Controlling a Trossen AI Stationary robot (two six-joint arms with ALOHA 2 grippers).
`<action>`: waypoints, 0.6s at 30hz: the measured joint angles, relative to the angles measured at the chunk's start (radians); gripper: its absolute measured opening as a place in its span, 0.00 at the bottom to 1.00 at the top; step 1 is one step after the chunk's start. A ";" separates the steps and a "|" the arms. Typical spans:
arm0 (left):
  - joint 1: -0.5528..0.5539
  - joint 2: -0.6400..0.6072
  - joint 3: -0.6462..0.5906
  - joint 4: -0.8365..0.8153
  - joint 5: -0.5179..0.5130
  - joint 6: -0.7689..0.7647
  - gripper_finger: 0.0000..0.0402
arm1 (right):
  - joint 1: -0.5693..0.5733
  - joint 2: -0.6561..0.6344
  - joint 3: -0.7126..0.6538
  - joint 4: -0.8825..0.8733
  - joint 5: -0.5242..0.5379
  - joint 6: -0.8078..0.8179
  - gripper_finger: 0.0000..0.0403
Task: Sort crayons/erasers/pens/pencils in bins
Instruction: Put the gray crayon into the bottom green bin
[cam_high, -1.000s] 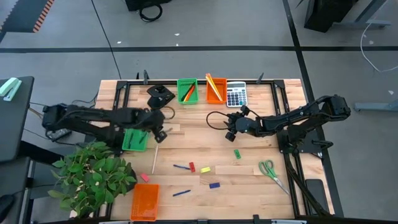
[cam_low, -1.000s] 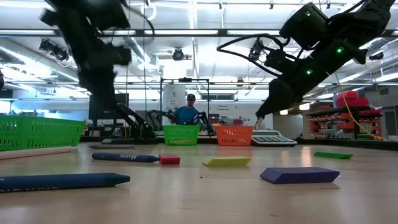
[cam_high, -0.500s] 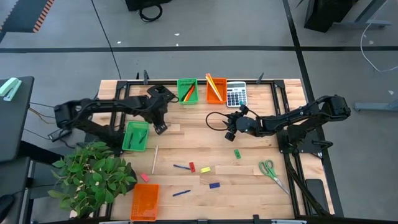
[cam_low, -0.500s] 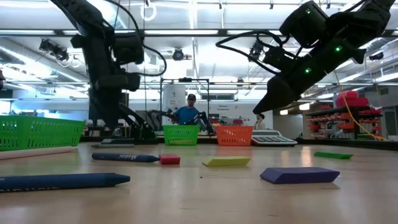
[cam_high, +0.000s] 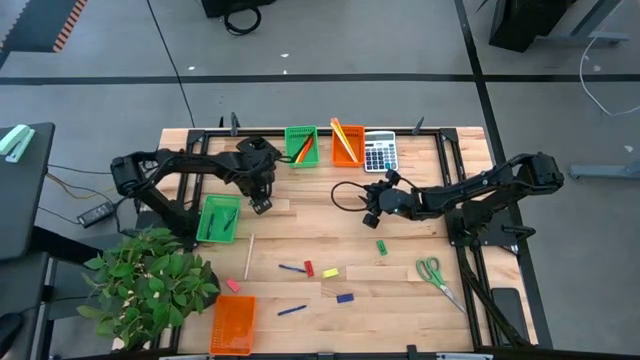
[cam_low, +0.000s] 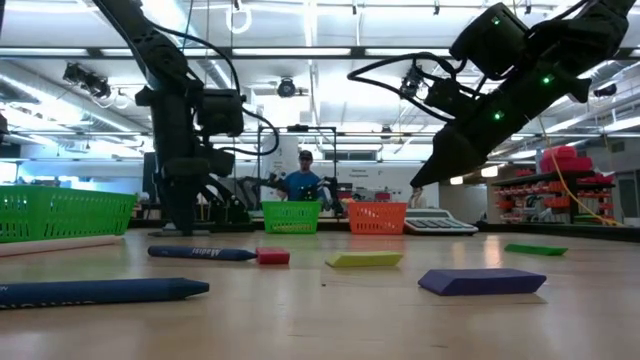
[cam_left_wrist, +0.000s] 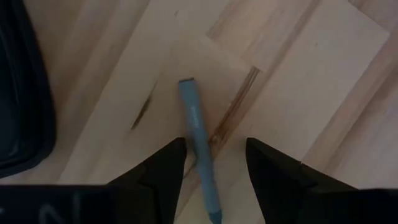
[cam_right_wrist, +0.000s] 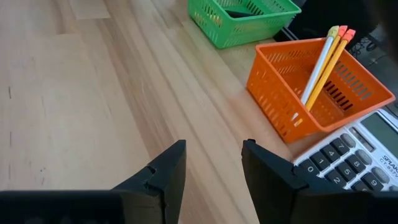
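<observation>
Meanwhile the left gripper (cam_left_wrist: 211, 163) hangs jaws open astride a blue pen (cam_left_wrist: 199, 146); the right gripper (cam_right_wrist: 211, 163), jaws apart, faces an orange bin (cam_right_wrist: 292, 81)

We saw bare desk (cam_high: 310, 225) between the two arms, an open lane. Toward the far edge, the green bin (cam_high: 300, 146), orange bin (cam_high: 347, 143) and calculator (cam_high: 379, 152) blocked passage.
</observation>
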 joint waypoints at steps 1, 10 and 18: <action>0.000 0.000 0.000 0.000 -0.001 0.002 0.46 | 0.000 0.000 0.000 0.000 0.000 0.000 0.40; -0.004 -0.002 -0.003 0.005 -0.019 -0.024 0.37 | 0.000 0.000 0.000 -0.003 0.000 0.000 0.40; -0.003 -0.001 -0.003 0.006 -0.030 -0.048 0.19 | 0.000 0.000 0.000 -0.005 0.000 0.008 0.40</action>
